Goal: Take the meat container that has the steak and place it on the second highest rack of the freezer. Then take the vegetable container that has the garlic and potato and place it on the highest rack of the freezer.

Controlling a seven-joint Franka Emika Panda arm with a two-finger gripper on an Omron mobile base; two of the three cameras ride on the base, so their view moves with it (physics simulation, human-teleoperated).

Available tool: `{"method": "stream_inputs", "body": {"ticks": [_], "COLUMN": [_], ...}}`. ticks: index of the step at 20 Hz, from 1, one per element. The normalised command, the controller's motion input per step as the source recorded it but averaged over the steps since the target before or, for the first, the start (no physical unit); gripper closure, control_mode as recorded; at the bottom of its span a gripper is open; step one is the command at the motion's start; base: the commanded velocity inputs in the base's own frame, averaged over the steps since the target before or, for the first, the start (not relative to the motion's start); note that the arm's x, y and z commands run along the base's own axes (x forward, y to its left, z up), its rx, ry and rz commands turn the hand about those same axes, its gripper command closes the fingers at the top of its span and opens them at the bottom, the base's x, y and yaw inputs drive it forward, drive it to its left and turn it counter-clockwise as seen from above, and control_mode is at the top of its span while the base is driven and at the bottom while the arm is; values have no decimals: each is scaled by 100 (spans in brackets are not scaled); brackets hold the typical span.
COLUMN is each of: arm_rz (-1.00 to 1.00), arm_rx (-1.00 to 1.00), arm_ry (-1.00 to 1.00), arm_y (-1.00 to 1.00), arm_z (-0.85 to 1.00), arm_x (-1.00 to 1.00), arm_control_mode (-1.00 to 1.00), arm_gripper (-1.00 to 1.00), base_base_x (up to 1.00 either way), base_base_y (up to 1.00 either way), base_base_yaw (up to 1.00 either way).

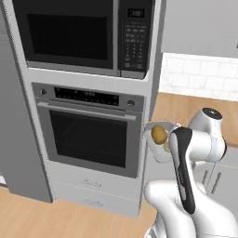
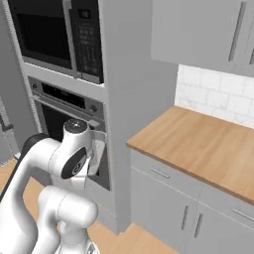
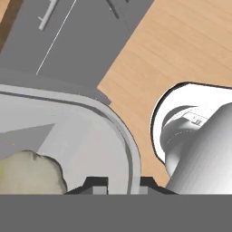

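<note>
Left base view: I see the vegetable container (image 1: 158,149) held up beside the oven (image 1: 88,132), with the potato (image 1: 159,134) inside it and the garlic (image 1: 166,147) just below the potato, partly behind the arm. Right base view: the container's grey wall (image 2: 98,151) stands behind the arm's wrist, before the oven column. Hand view: the claw (image 3: 118,185) pinches the container's rim (image 3: 129,149) between its fingertips (image 3: 97,183), the garlic (image 3: 29,174) lying inside at lower left, above the wooden floor (image 3: 181,50).

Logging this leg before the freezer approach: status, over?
Gripper shut on vegetable container's rim, tray held aloft. Potato and garlic aboard. Wall oven straight ahead, beside the tray.
</note>
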Motion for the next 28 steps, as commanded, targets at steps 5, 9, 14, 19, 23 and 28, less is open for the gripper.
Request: {"method": "stream_inputs", "body": {"ticks": [5,9,14,19,23,28], "arm_rz": [0,0,0,0,0,0], "arm_rx": [0,0,0,0,0,0], "arm_ry": [0,0,0,0,0,0], "arm_y": [0,0,0,0,0,0], "arm_z": [0,0,0,0,0,0], "arm_x": [0,0,0,0,0,0], "arm_control_mode": [100,100,100,100,100,100], "arm_gripper": [100,100,100,100,100,100], "base_base_x": [-7,13,29,45,37,37], "base_base_y": [96,89,52,72,77,60], "base_base_yaw": [17,22,24,20,20,12]}}
